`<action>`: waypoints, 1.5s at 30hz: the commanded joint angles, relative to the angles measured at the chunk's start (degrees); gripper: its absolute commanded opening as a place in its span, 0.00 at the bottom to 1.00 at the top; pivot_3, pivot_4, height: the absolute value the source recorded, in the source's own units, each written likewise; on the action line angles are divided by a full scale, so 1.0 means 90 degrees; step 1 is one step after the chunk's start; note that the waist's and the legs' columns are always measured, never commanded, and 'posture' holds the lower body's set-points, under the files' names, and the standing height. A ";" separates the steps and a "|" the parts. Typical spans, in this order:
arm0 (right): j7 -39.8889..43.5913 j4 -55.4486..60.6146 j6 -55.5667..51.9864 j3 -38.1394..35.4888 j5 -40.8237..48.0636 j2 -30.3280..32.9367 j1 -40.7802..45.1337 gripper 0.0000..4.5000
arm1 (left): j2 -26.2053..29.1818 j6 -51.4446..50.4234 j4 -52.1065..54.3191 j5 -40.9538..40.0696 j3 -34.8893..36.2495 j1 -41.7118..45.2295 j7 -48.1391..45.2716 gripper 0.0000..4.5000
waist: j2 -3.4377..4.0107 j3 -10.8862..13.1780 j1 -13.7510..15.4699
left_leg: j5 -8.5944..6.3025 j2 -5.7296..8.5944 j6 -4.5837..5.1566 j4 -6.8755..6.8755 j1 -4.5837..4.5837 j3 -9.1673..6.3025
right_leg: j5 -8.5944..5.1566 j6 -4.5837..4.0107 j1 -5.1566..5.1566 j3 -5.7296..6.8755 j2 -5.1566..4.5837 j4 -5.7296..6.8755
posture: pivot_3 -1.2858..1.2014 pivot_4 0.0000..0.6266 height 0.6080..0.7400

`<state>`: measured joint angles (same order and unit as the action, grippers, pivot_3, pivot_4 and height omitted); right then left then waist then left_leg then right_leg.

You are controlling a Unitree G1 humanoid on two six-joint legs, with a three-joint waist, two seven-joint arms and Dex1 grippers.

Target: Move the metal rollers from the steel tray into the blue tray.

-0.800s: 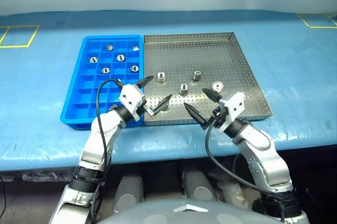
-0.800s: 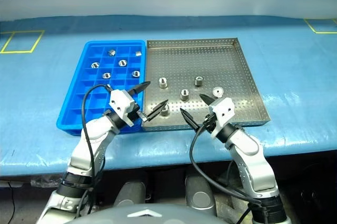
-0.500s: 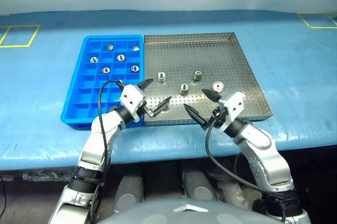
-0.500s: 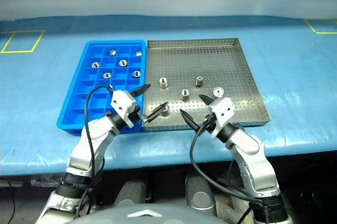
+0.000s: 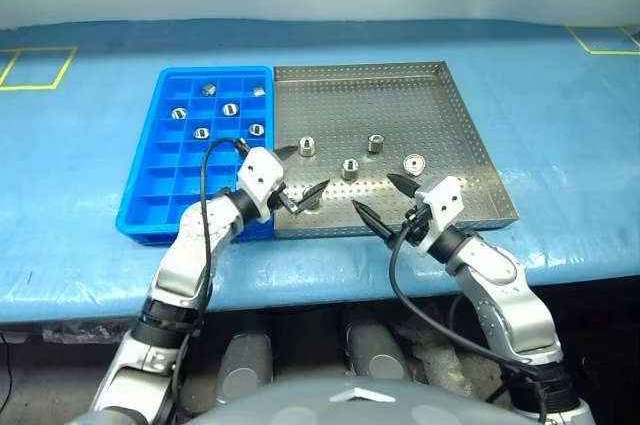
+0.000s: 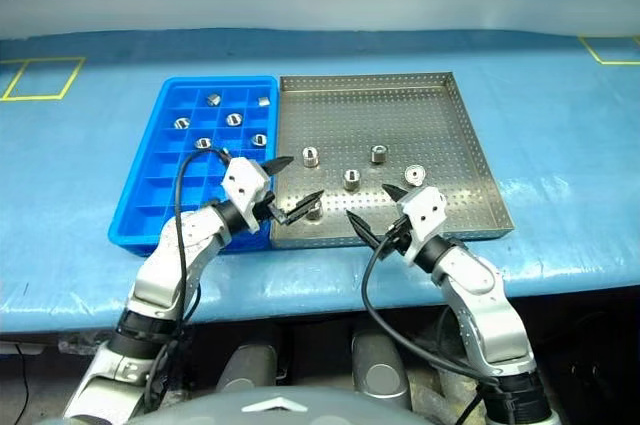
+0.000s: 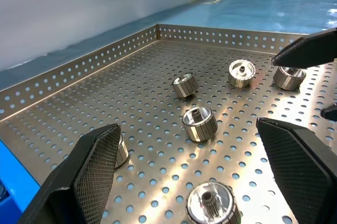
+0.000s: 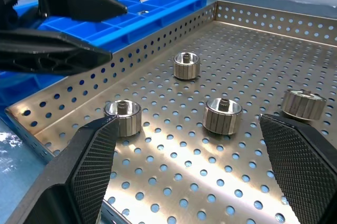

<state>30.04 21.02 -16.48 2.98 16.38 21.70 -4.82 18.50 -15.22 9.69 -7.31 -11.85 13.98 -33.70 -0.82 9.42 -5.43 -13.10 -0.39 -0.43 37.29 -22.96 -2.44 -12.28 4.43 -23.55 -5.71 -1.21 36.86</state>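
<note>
The steel tray [image 5: 380, 95] holds several metal rollers, among them a flanged one [image 5: 413, 163] and one near the front rim [image 5: 310, 200]. To its left sits the blue tray [image 5: 150, 185], with several rollers [image 5: 230, 109] in its far compartments. My left gripper [image 5: 306, 169] hangs open over the steel tray's front left corner. The front-rim roller [image 7: 212, 203] lies just ahead of and below it, between its fingers [image 7: 97, 166]. My right gripper [image 5: 373, 192] is open over the front rim, facing left toward that same roller [image 8: 122, 117]. Neither gripper holds anything.
Both trays lie side by side on a table covered in blue sheeting [image 5: 560, 125], with yellow tape marks at the far corners [image 5: 35, 65]. The steel tray's low perforated rim [image 8: 158, 34] stands between the rollers and the blue tray.
My left hand has edged forward and right, closer over the steel tray's front left corner. The right gripper has barely moved. No roller has shifted.
</note>
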 commanded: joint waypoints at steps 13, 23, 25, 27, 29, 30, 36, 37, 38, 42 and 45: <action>-0.0024 0.0185 -0.0192 0.0097 -0.0243 0.0137 0.0003 1.00 | 0.1012 -0.3290 0.0059 -0.0092 -0.0913 0.2140 -0.1563 1.00 | -0.0006 0.0004 -0.0091 | 0.0000 0.0001 0.0000 -0.0002 -0.0009 -0.0007 | 0.0000 0.0000 -0.0006 0.0001 0.0003 0.0000 | 0.46 0.24 1.00; -0.0075 0.0115 -0.0081 0.0180 -0.0472 0.0109 -0.0082 1.00 | 0.1471 -0.3144 -0.0830 0.0460 -0.1975 0.3134 -0.2466 1.00 | -0.0006 0.0004 -0.0213 | 0.0000 0.0000 0.0000 -0.0004 -0.0010 -0.0006 | -0.0001 0.0000 -0.0011 0.0000 0.0005 0.0002 | 0.45 0.24 1.00; -0.0099 0.0098 -0.0062 0.0234 -0.0616 0.0138 -0.0143 1.00 | 0.1523 -0.3122 -0.1008 0.0642 -0.2185 0.3233 -0.2556 1.00 | -0.0006 0.0004 -0.0224 | 0.0000 0.0000 0.0000 -0.0005 -0.0011 -0.0006 | -0.0001 0.0000 -0.0013 0.0000 0.0005 0.0002 | 0.45 0.24 1.00; -0.0094 0.0095 -0.0055 0.0240 -0.0642 0.0118 -0.0182 1.00 | 0.1507 -0.3079 -0.1135 0.0768 -0.2308 0.3294 -0.2597 1.00 | -0.0006 0.0004 -0.0230 | 0.0000 0.0000 0.0000 -0.0005 -0.0011 -0.0006 | -0.0001 0.0000 -0.0012 0.0000 0.0005 0.0002 | 0.45 0.24 1.00; -0.0097 0.0095 -0.0045 0.0234 -0.0656 0.0089 -0.0193 1.00 | 0.1406 -0.3082 -0.1218 0.0750 -0.2311 0.3316 -0.2670 1.00 | -0.0006 0.0005 -0.0236 | 0.0000 0.0000 0.0000 -0.0005 -0.0012 -0.0006 | -0.0001 0.0000 -0.0013 0.0000 0.0004 0.0001 | 0.45 0.24 1.00; -0.0103 0.0095 -0.0035 0.0233 -0.0665 0.0080 -0.0201 1.00 | 0.1361 -0.3114 -0.1241 0.0756 -0.2335 0.3326 -0.2709 1.00 | -0.0006 0.0005 -0.0240 | 0.0000 0.0000 0.0000 -0.0005 -0.0013 -0.0006 | -0.0001 0.0000 -0.0013 0.0000 0.0004 0.0001 | 0.45 0.24 1.00; -0.0181 -0.0014 0.0077 0.0334 -0.0849 0.0035 -0.0223 1.00 | 0.1129 -0.3123 -0.1513 0.0892 -0.2483 0.3366 -0.2792 1.00 | -0.0006 0.0004 -0.0233 | 0.0000 0.0000 0.0000 -0.0004 -0.0014 -0.0007 | -0.0001 0.0001 -0.0013 0.0000 0.0005 0.0002 | 0.45 0.24 1.00; -0.0197 -0.0015 0.0091 0.0358 -0.0864 0.0014 -0.0226 1.00 | 0.1108 -0.3139 -0.1567 0.0934 -0.2556 0.3365 -0.2821 0.96 | -0.0006 0.0004 -0.0238 | 0.0000 0.0000 0.0000 -0.0002 -0.0014 -0.0007 | 0.0000 0.0001 -0.0013 0.0000 0.0005 0.0003 | 0.45 0.24 1.00; -0.0207 -0.0008 0.0104 0.0374 -0.0864 -0.0002 -0.0231 1.00 | 0.1101 -0.3121 -0.1618 0.0990 -0.2621 0.3361 -0.2839 0.92 | -0.0006 0.0004 -0.0250 | 0.0000 0.0000 0.0000 -0.0001 -0.0014 -0.0007 | 0.0000 0.0001 -0.0013 0.0000 0.0005 0.0003 | 0.45 0.24 1.00; -0.0234 0.0001 0.0163 0.0320 -0.0846 -0.0040 -0.0262 1.00 | 0.1101 -0.3031 -0.1832 0.1248 -0.2806 0.3383 -0.2851 0.65 | -0.0006 0.0004 -0.0255 | 0.0000 0.0000 0.0000 -0.0001 -0.0012 -0.0006 | 0.0000 0.0002 -0.0012 -0.0001 0.0006 0.0006 | 0.45 0.24 1.00; -0.0238 0.0009 0.0174 0.0266 -0.0839 -0.0043 -0.0267 1.00 | 0.1126 -0.2991 -0.1867 0.1365 -0.2895 0.3416 -0.2929 0.43 | -0.0006 0.0004 -0.0254 | 0.0000 -0.0001 0.0000 -0.0001 -0.0012 -0.0006 | 0.0000 0.0001 -0.0012 -0.0001 0.0007 0.0006 | 0.45 0.24 1.00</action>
<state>28.27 20.57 -16.00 6.29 8.52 21.48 -7.16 28.28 -42.47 -6.62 3.74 -37.21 43.87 -59.73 -0.87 9.46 -7.72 -13.10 -0.40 -0.42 37.29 -23.06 -2.50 -12.28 4.44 -23.64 -5.72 -1.15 36.91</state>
